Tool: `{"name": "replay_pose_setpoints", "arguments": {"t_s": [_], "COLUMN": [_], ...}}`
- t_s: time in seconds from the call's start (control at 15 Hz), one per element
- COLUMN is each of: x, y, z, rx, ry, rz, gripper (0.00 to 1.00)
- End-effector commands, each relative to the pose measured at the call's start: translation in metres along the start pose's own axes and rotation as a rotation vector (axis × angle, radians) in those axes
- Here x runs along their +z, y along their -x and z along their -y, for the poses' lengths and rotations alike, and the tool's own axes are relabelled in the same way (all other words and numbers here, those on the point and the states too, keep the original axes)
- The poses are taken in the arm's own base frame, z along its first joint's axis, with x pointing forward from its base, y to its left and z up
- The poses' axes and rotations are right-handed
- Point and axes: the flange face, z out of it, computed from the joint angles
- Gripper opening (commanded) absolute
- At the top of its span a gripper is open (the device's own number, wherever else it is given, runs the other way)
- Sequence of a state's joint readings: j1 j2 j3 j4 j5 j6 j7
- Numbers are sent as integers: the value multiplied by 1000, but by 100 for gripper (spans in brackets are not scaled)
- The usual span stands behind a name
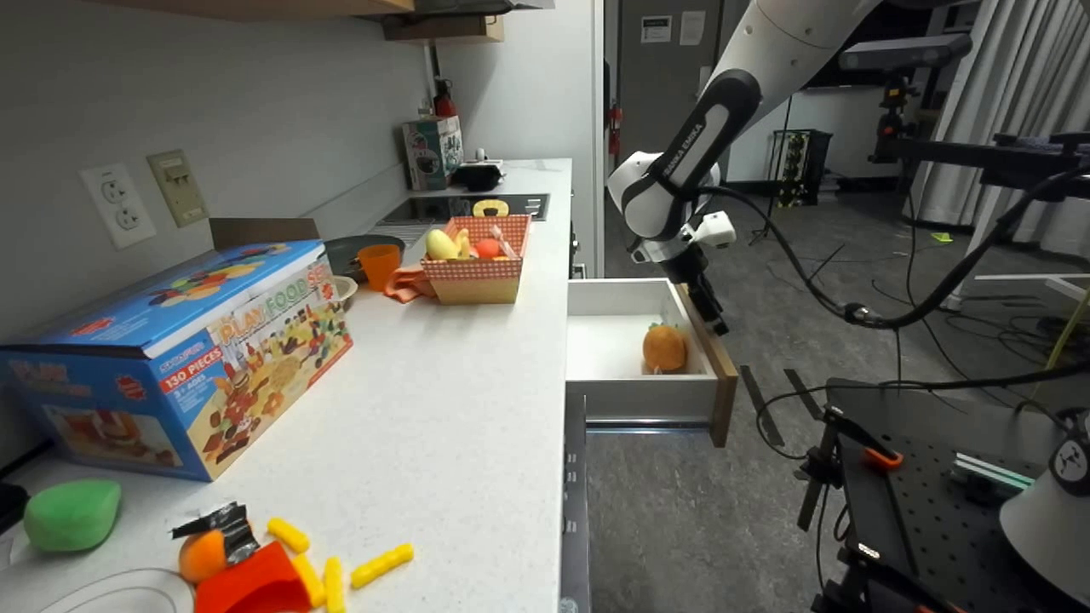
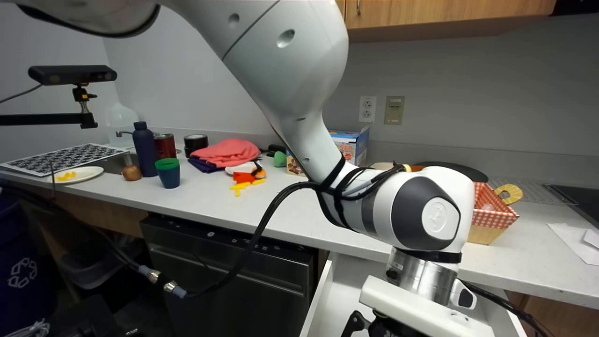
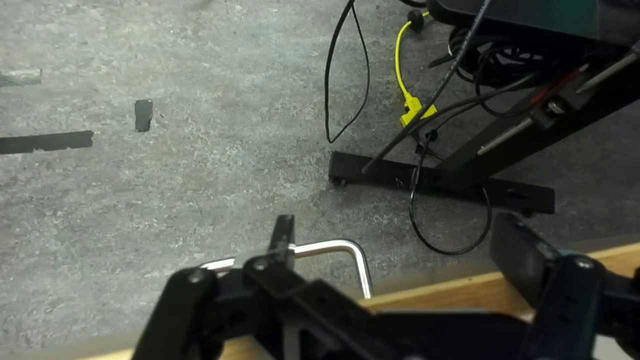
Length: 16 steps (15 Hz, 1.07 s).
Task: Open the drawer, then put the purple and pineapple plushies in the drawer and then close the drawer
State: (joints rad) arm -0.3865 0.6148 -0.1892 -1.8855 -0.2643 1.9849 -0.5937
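Claw [image 3: 402, 245] spread apart | drawer [image 1: 630, 398] open, pineapple plushie [image 1: 664, 349] inside | basket [image 1: 473, 291] holding toy food [image 1: 442, 245]

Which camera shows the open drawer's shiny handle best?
The wrist view: there the bent metal handle stands out against the floor, though a gripper finger hides part. Both exterior views show the open drawer, but I can't spot its handle.

Drawer [image 1: 634, 398] standing open beneath the white table [image 1: 460, 383], with a pineapple plushie [image 1: 665, 350] inside.
The drawer is white within, its front [image 1: 724, 404] wood-coloured, its handle [image 3: 325, 246] a bent, shiny metal bar. The plushie is oval and orange-brown, green leaves at one end; it rests on the drawer's bottom, near that front.
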Motion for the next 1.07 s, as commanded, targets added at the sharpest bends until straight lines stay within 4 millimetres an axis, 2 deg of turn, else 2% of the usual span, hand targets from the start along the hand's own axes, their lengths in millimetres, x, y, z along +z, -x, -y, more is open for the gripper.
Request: {"name": "replay_pose_setpoints", "arguments": {"t_s": [0.0,0.53,1.0], "x": [-19,-57,-76], "y": [-17,-46,-61], "z": [1,19,23], "rx": [-19,-37,-39], "ry": [-20,-15,-33], "rz": [-59,-164,-227], "gripper": [100,100,100]}}
